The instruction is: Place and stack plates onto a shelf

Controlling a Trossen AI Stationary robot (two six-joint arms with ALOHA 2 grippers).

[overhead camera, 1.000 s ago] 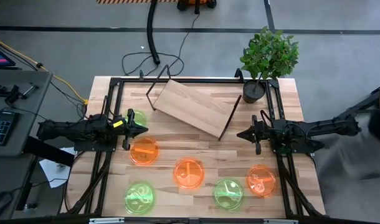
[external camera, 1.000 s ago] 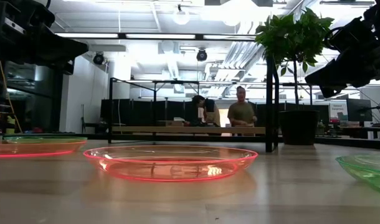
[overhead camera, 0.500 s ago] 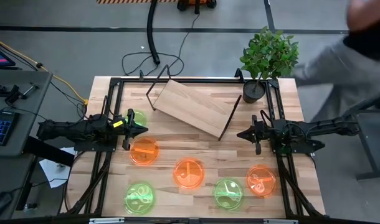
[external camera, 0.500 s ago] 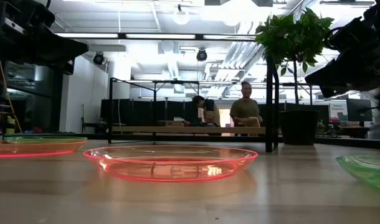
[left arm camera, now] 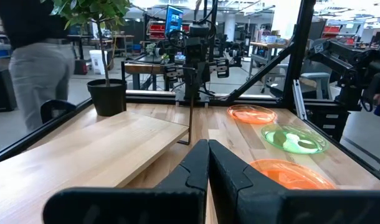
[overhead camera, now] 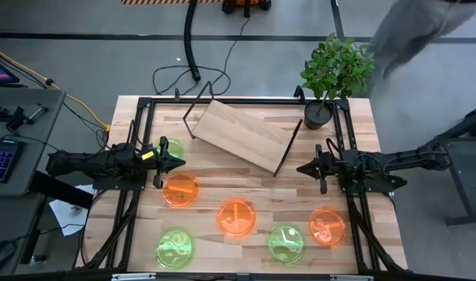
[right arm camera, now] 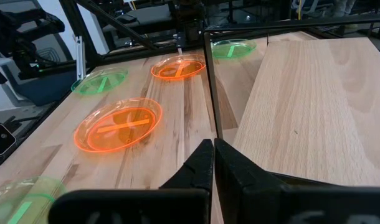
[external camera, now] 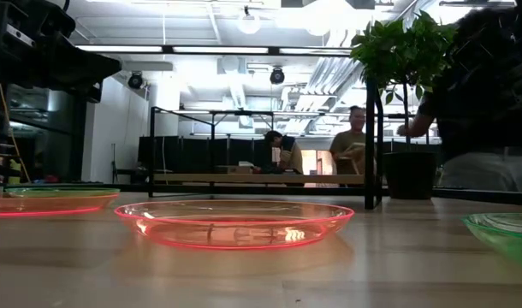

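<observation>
The wooden shelf (overhead camera: 242, 134) stands on its dark wire legs at the table's far middle, turned askew. Six plates lie flat on the table: green (overhead camera: 172, 148) beside my left gripper, orange (overhead camera: 180, 190), orange (overhead camera: 236, 216), green (overhead camera: 175, 247), green (overhead camera: 286, 242) and orange (overhead camera: 327, 226). My left gripper (overhead camera: 183, 162) is shut and empty, hovering left of the shelf. My right gripper (overhead camera: 299, 167) is shut and empty, hovering right of the shelf's near corner. The shelf also shows in the left wrist view (left arm camera: 96, 149) and in the right wrist view (right arm camera: 302, 106).
A potted plant (overhead camera: 318, 113) stands at the table's far right corner, next to the shelf. A black metal frame (overhead camera: 222, 100) runs around the table. A person (overhead camera: 410, 31) is beyond the table's far right corner.
Both arms, the plates and the shelf have kept still. A person beside the table's right edge has walked toward its far right corner.
</observation>
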